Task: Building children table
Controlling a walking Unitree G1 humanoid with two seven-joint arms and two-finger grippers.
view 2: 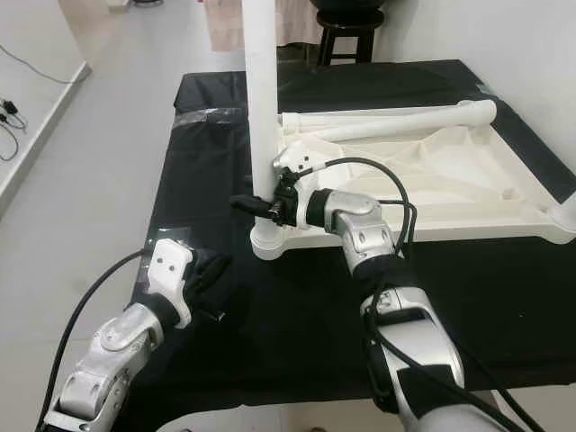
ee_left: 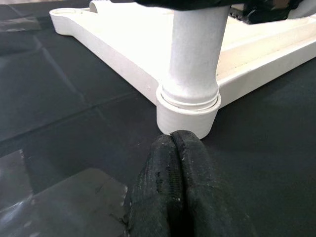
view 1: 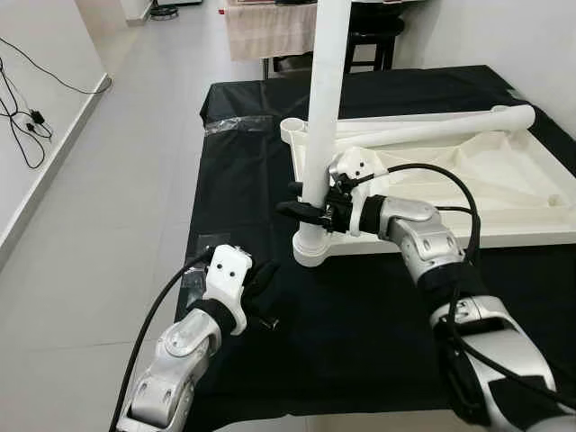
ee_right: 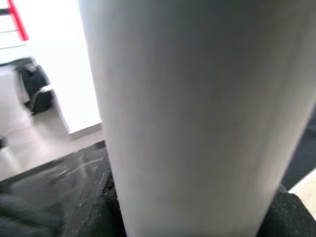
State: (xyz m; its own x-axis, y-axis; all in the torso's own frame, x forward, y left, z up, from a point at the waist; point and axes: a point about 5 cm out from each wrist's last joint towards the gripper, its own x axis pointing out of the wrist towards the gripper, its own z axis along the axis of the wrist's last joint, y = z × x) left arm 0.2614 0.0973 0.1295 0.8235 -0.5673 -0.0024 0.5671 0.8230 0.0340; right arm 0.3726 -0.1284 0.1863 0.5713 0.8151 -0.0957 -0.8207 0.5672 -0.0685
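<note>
Right tool [view 1: 306, 212] apparently clamps the upright table leg [view 1: 324, 108]; left tool [ee_left: 173, 192] hovers pressed together nearby.

The setting is appearing as a room in a home, doubling as an assembly area. Pale floor tiles [view 1: 117, 162] are running along a white wall [view 1: 45, 81] at 9 o'clock, where black cables [view 1: 27, 117] are trailing down. A black cloth [view 1: 243, 180] is covering the work surface. At 12 o'clock, a dark stool [view 2: 346, 36] is standing beside a beige draped cloth [view 1: 270, 31].
</note>
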